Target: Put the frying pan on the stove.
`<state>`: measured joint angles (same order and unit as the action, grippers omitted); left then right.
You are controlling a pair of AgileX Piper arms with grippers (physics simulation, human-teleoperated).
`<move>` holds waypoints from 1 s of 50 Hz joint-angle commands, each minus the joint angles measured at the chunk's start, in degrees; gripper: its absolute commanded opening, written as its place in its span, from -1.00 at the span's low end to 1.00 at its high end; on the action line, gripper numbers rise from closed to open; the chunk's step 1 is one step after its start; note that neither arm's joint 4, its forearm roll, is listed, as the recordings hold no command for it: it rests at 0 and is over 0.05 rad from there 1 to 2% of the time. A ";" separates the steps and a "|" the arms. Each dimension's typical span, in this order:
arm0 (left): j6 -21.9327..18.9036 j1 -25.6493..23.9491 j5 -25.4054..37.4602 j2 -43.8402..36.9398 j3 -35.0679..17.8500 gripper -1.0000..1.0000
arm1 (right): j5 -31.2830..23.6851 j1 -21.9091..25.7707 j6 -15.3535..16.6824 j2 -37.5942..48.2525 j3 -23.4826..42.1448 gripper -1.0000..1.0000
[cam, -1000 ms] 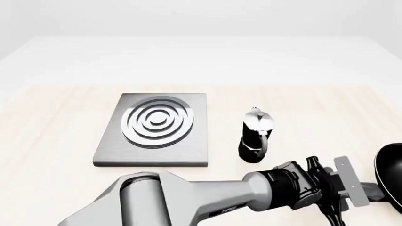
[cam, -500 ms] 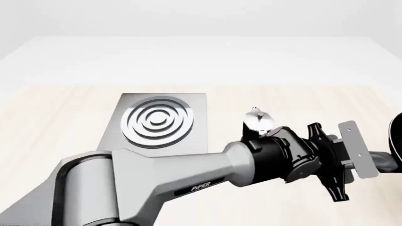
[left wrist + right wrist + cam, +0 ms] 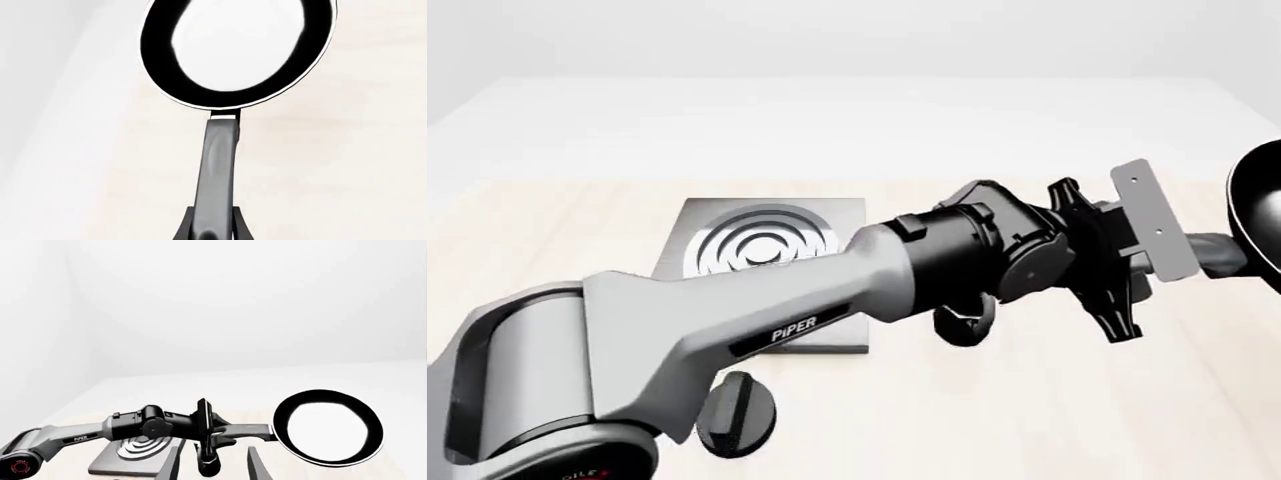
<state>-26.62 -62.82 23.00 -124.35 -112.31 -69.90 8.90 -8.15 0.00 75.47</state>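
Observation:
The frying pan (image 3: pixel 1262 212) hangs in the air at the right edge of the front view, well right of the stove (image 3: pixel 761 245). My left gripper (image 3: pixel 1198 256) is shut on its dark grey handle (image 3: pixel 217 165), and the round black pan (image 3: pixel 237 47) with its pale inside stretches ahead of the fingers (image 3: pixel 185 229). The stove is a flat grey slab with silver rings, partly hidden behind my left arm. In the right wrist view the pan (image 3: pixel 330 427) floats beside the stove (image 3: pixel 137 452), and my right gripper (image 3: pixel 213 470) is open and holds nothing.
A black-and-silver moka pot (image 3: pixel 964 326) stands right of the stove, mostly hidden behind my left arm. A small black oval knob-like piece (image 3: pixel 737 412) lies near the front edge, in front of the stove. My left arm (image 3: pixel 827 300) spans the table from left to right.
My left arm has risen and carried the pan up off the table, from low at the front right to mid-height. The stove and moka pot have not moved.

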 commanded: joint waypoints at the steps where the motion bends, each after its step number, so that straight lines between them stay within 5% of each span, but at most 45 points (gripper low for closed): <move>1: -2.40 2.18 0.56 4.53 -0.48 -1.00 | 0.00 -0.10 0.03 0.00 -0.02 1.00; 50: -1.47 12.70 -3.60 23.65 19.96 -1.00 | 0.00 -0.02 0.73 0.00 -0.04 1.00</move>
<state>-26.94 -52.02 20.40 -104.88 -93.92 -69.90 8.79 -7.63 0.00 75.37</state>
